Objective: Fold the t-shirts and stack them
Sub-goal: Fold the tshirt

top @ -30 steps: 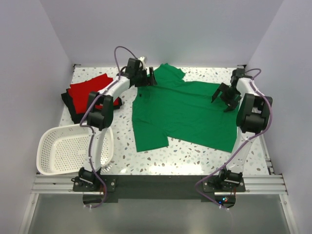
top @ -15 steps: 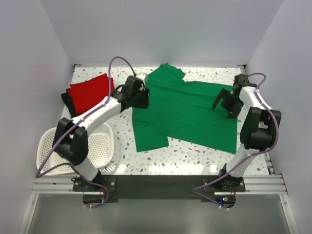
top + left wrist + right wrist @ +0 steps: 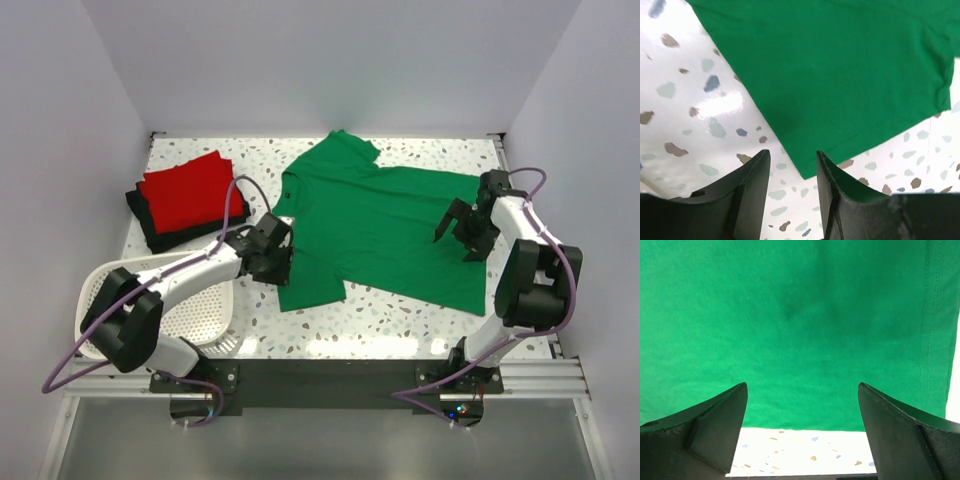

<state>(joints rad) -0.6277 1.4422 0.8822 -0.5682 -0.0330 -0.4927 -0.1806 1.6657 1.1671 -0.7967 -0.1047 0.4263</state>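
t-shirts 3: green (image 3: 385, 225), red (image 3: 187, 190), black (image 3: 158, 240) | left gripper (image 3: 791, 156) narrow | right gripper (image 3: 802, 386) wide

Lab test cell: speckled table (image 3: 400, 320) boxed by plain white walls (image 3: 330, 60).

No text, label, brand, number or sign can be read on anything here.

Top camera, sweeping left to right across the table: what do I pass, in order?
Red t-shirt folded on the black t-shirt → left hand, open, at the green shirt's edge → green t-shirt spread flat → right hand, open, over its right side.
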